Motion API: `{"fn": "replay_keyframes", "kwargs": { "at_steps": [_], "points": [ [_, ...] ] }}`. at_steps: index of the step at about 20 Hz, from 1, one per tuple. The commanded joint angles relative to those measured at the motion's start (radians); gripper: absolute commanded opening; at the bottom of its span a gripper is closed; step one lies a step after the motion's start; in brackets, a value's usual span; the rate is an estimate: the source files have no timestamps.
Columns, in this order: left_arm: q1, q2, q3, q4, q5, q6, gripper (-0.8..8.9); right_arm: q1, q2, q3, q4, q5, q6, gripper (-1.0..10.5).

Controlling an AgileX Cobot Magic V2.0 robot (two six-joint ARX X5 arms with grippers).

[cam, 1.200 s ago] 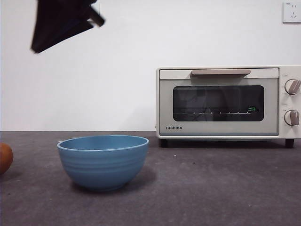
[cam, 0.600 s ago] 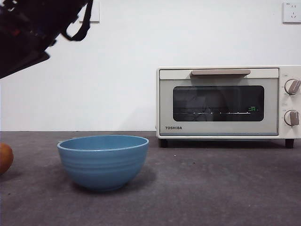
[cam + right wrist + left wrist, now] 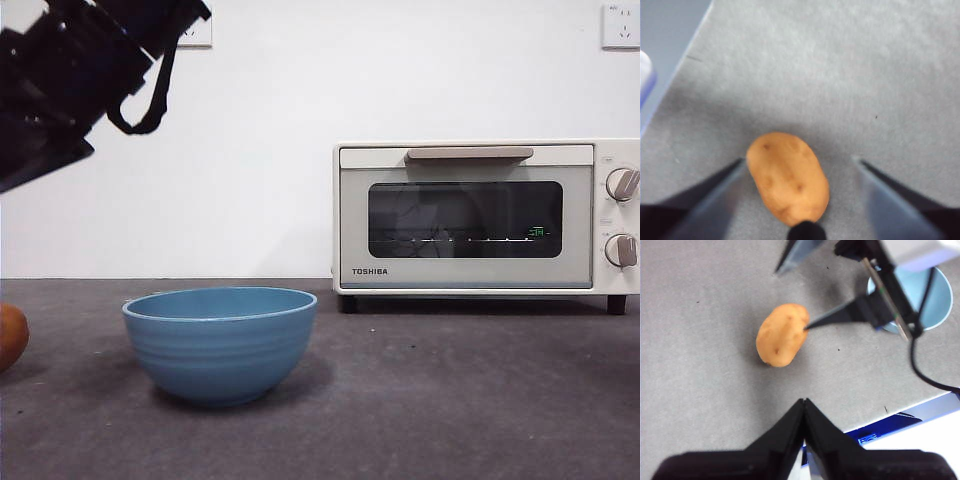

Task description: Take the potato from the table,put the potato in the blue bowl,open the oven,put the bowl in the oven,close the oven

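I am working on the first step: taking the potato [image 3: 788, 177] from the table [image 3: 480, 400]. My right gripper [image 3: 800, 165] is hanging over it with its jaws spread wide, one on each side of the potato and neither touching it. The potato is lying on its side on the bare table surface between them, orange-brown and matte, with a few dark eyes showing.

My left gripper [image 3: 804, 407] is waiting with its jaws pressed together on nothing, looking down on the same spot. From there I am seeing the potato [image 3: 782, 335] with one of my right arm's black fingertips [image 3: 812, 324] just beside its end, and part of the blue bowl [image 3: 935, 302] past that arm.

In the front view the potato [image 3: 10, 337] is showing only as a sliver at the left edge, near the table's front left part. The blue bowl [image 3: 220, 343] is standing upright and empty, near the potato but apart from it. The oven [image 3: 485, 218] is sitting toward the table's far right, door shut, handle bar along the top of the door. A dark arm is filling the upper left corner of that view, above the potato's side.

As I judge it, the next move is asking me to lower the right gripper until the jaws are straddling the potato's middle, then squeeze across its narrow width. The rounded skin could roll or slip out if I am pinching too near one end.
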Motion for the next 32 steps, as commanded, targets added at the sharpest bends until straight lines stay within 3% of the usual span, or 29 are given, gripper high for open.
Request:
{"fn": "replay_keyframes", "kwargs": {
  "at_steps": [1, 4, 6, 7, 12, 15, 21, 23, 26, 29, 32],
  "points": [
    [-0.014, -0.004, 0.002, 0.002, 0.001, 0.006, -0.05, -0.001, 0.053, 0.0, 0.007, -0.006, 0.001, 6.7],
    [-0.029, -0.004, 0.002, 0.002, 0.002, 0.006, -0.05, -0.005, 0.1, 0.0, 0.04, -0.003, 0.001, 7.0],
    [-0.035, -0.004, 0.002, 0.002, 0.002, 0.002, -0.05, -0.006, 0.13, 0.0, 0.079, 0.038, 0.004, 9.2],
    [-0.038, -0.004, 0.002, 0.002, 0.005, 0.003, -0.05, -0.006, 0.14, 0.0, 0.096, 0.051, 0.03, 9.5],
    [-0.043, -0.002, 0.002, 0.002, 0.005, 0.002, -0.05, -0.008, 0.158, 0.0, 0.104, 0.019, 0.098, 9.4],
    [-0.043, -0.002, 0.002, 0.002, 0.005, 0.002, -0.05, -0.012, 0.175, 0.0, 0.104, -0.035, 0.098, 9.4],
    [-0.053, -0.002, 0.002, 0.002, 0.005, 0.003, -0.05, -0.013, 0.211, 0.0, 0.108, -0.043, 0.115, 9.2],
    [-0.056, -0.002, 0.002, 0.002, 0.004, 0.003, -0.05, -0.013, 0.211, 0.0, 0.108, -0.048, 0.125, 6.7],
    [-0.057, -0.002, 0.002, 0.002, 0.005, 0.003, -0.05, -0.021, 0.211, 0.0, 0.09, -0.058, 0.151, 0.3],
    [-0.057, -0.002, 0.002, 0.002, 0.005, 0.003, -0.05, -0.027, 0.2, 0.001, 0.076, -0.093, 0.164, 0.0],
    [-0.057, -0.002, 0.002, 0.002, 0.005, 0.003, -0.05, -0.042, 0.112, 0.016, 0.015, -0.076, 0.18, 0.0]
  ]
}}
